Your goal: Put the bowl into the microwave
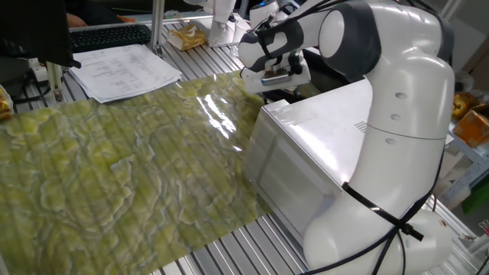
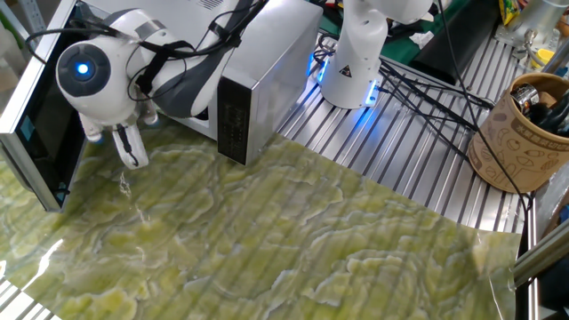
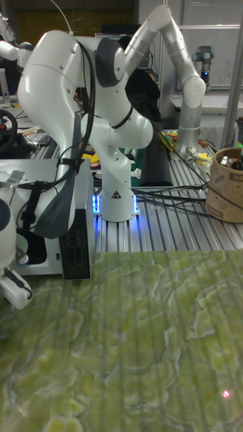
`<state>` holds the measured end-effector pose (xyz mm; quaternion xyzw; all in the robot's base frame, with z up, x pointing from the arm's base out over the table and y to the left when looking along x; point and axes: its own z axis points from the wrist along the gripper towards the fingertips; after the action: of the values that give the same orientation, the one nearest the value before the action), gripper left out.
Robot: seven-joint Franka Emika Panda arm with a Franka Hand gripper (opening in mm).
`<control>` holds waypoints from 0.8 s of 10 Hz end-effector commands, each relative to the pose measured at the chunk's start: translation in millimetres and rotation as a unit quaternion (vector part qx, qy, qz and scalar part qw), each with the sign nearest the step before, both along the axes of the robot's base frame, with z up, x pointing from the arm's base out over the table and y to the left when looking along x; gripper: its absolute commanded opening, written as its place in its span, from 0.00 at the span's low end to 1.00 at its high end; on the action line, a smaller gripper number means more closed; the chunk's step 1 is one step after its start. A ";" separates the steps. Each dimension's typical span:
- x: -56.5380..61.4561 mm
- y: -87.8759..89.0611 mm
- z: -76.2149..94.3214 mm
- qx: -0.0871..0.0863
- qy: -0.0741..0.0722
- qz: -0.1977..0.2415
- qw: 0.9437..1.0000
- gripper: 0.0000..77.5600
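Observation:
The silver microwave (image 1: 321, 145) stands on the table with its dark glass door (image 2: 40, 133) swung open to the left. My gripper (image 2: 114, 144) hangs just in front of the opening, low over the green mat, with one white finger (image 2: 133, 149) tilted outward. It looks open, with nothing between the fingers. The same finger (image 3: 15, 287) shows in the tall fixed view. In one fixed view the gripper (image 1: 273, 79) sits at the microwave's front corner. My wrist and forearm hide the cavity, and the bowl is hidden.
A green patterned mat (image 2: 293, 240) covers the table. Behind the microwave stands a second arm's base lit blue (image 2: 351, 67), with cables (image 2: 427, 89) beside it. A brown tub of tools (image 2: 520, 133) is at the right edge. Papers (image 1: 126, 69) and a keyboard (image 1: 111, 34) lie at the far side.

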<state>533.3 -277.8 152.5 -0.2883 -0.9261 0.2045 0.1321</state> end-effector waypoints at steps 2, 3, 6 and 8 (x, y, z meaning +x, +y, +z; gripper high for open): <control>20.0 -7.2 -11.7 0.035 0.022 0.019 0.999 1.00; 20.8 -8.3 -20.7 0.045 0.025 0.010 0.999 1.00; 21.0 -9.6 -48.7 0.041 0.019 -0.013 0.999 1.00; 20.2 -10.5 -54.0 0.042 0.020 -0.009 0.999 1.00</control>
<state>552.9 -286.2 101.5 -0.2820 -0.9295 0.1707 0.1656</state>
